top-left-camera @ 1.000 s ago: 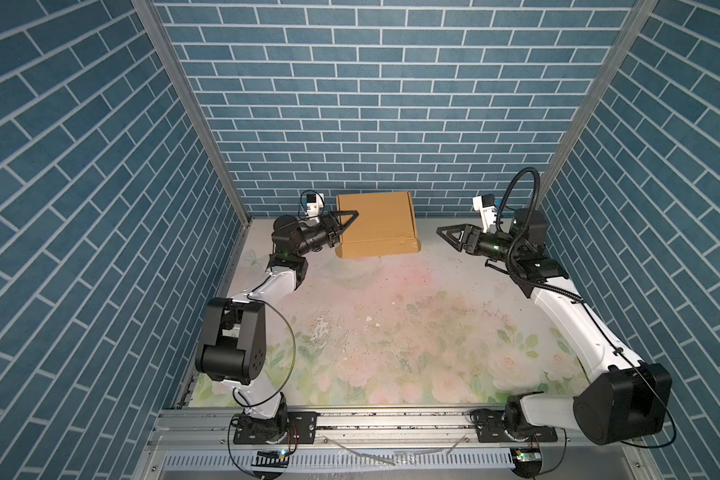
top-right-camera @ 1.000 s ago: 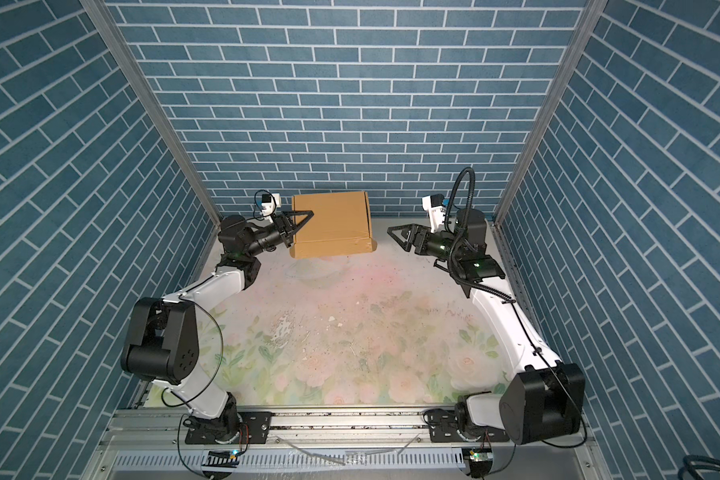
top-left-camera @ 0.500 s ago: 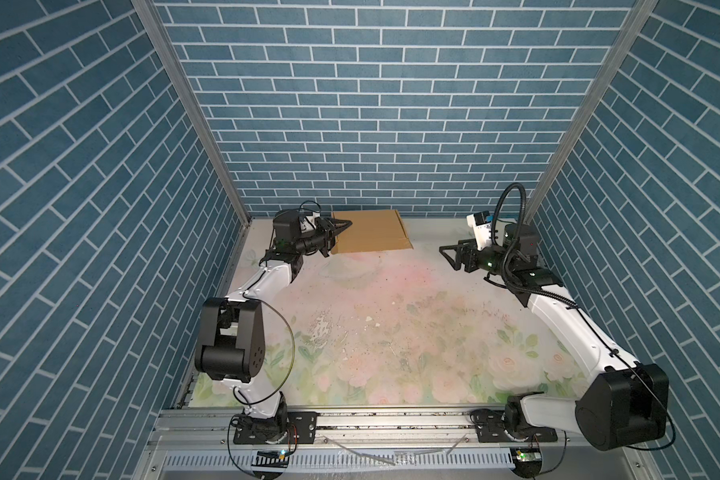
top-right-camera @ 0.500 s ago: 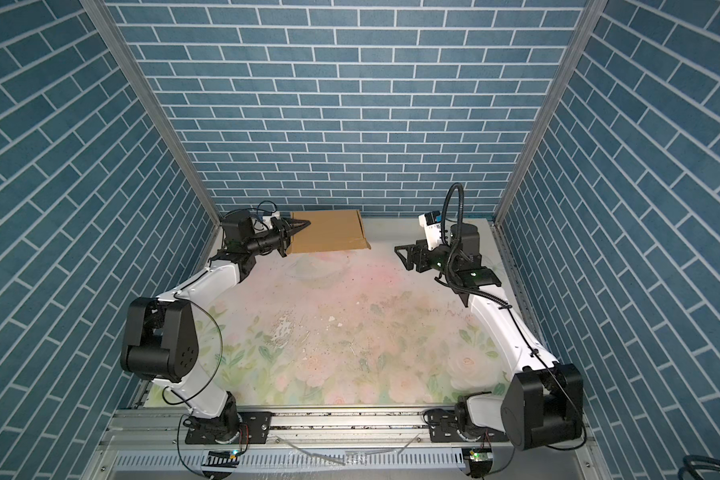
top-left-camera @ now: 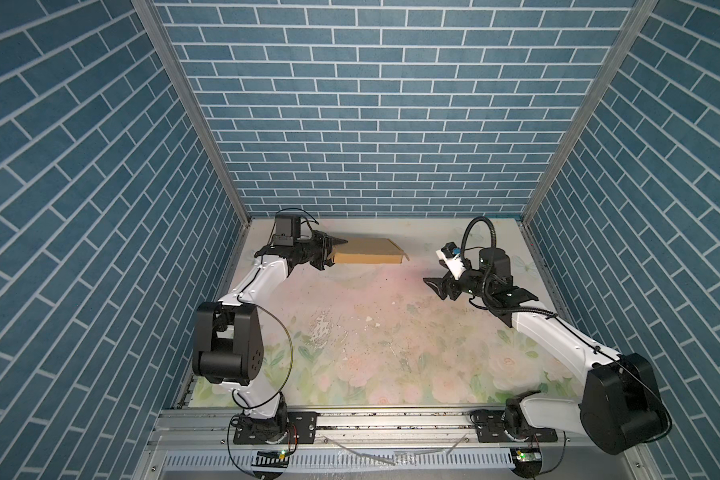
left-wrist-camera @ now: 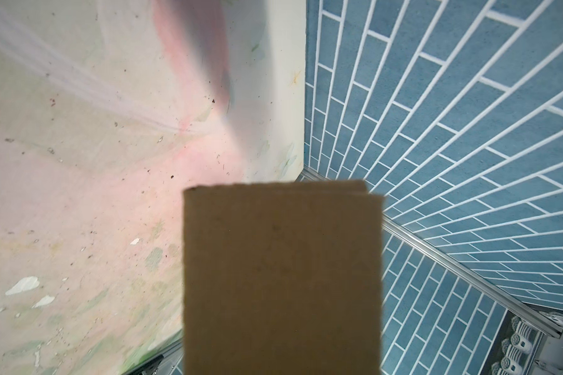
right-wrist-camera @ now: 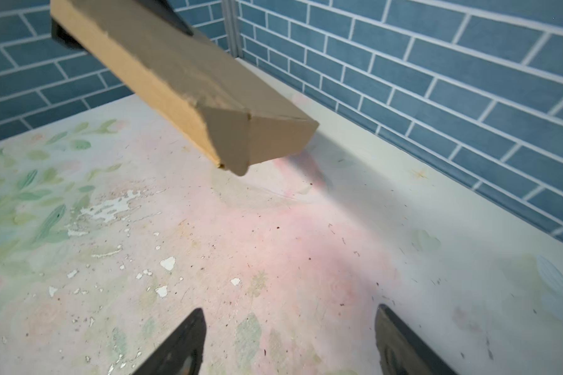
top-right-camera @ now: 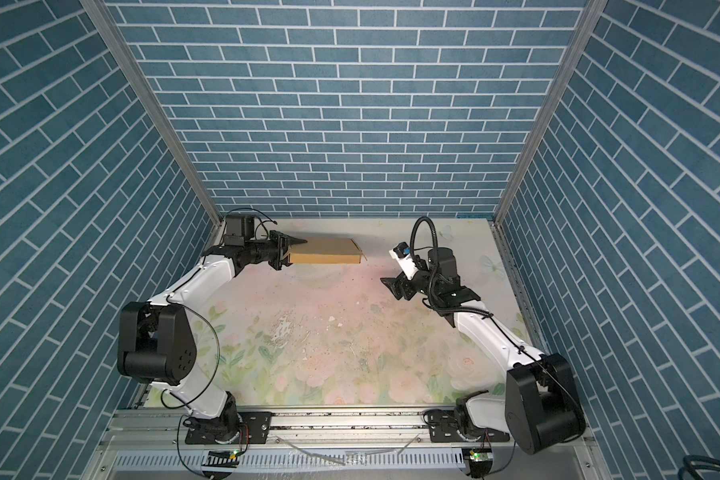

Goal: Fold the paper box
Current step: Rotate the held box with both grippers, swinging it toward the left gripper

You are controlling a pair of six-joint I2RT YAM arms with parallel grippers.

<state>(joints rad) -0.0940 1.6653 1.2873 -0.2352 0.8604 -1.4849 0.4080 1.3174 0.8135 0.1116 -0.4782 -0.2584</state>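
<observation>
Starting on the left: the left hand (top-left-camera: 336, 251) (top-right-camera: 295, 252) is reaching in sideways by the desk's far left corner. It's clamped onto the left edge of the paper box (top-left-camera: 368, 251) (top-right-camera: 323, 251), with one finger over the top panel and the other under it. The box looks folded up and closed, a flat brown slab lying roughly level. It's held up off the desk (top-left-camera: 391, 332) with its shadow on the surface below, and it sticks out from that corner along the far edge toward the middle. From the left wrist camera you mostly just get the box's plain narrow side wall filling the lower middle of the shot, and the fingers themselves don't show there.

In the right wrist view the box (right-wrist-camera: 182, 74) hangs in the air, and at its free end a little corner flap pokes out past the side wall.

Over on the right, the right hand (top-left-camera: 433, 286) (top-right-camera: 391, 286) sits well above the desk on the right side. It points toward the box but is well apart from it. Its fingers are spread wide with nothing between them (right-wrist-camera: 290, 310), just bare floral desk underneath.
</observation>
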